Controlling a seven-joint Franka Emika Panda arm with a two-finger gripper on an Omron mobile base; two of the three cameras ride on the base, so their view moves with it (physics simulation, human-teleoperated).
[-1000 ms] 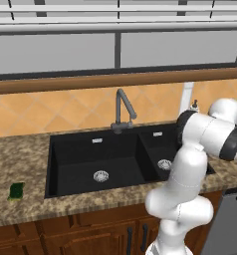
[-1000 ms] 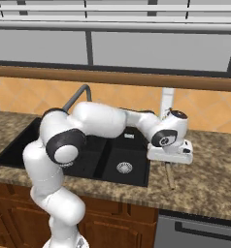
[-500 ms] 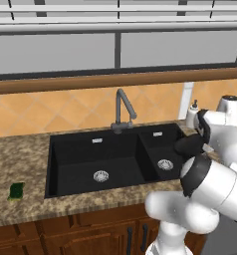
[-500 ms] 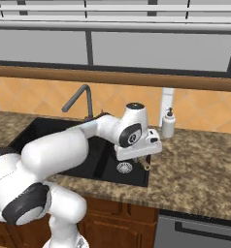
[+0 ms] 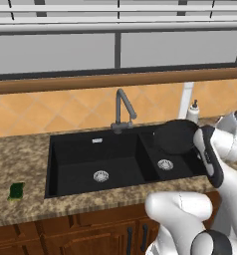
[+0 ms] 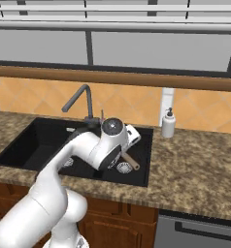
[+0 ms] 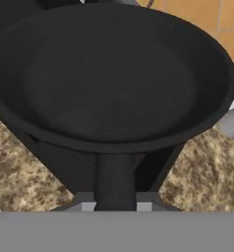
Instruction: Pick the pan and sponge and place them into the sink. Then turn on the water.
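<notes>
The black pan (image 7: 109, 83) hangs level in the air, and my gripper (image 7: 115, 201) is shut on its handle at the bottom of the hand view. In the left base view the pan (image 5: 174, 135) hovers over the smaller right bowl of the black sink (image 5: 90, 155), with the gripper (image 5: 200, 142) at its right rim. The light-wooden handle end (image 6: 132, 162) sticks out below my hand in the right base view. The dark green sponge (image 5: 16, 190) lies on the counter left of the sink. No water is in view at the faucet (image 5: 121, 107).
A white soap dispenser (image 5: 192, 111) stands on the speckled counter (image 6: 195, 164) behind the sink's right corner, close to the pan. The faucet (image 6: 81, 99) rises behind the divider between the bowls. A window ledge runs along the back wall.
The arm has swung left with the pan in its grip, from over the right counter to above the sink's smaller bowl. The sponge has stayed where it was.
</notes>
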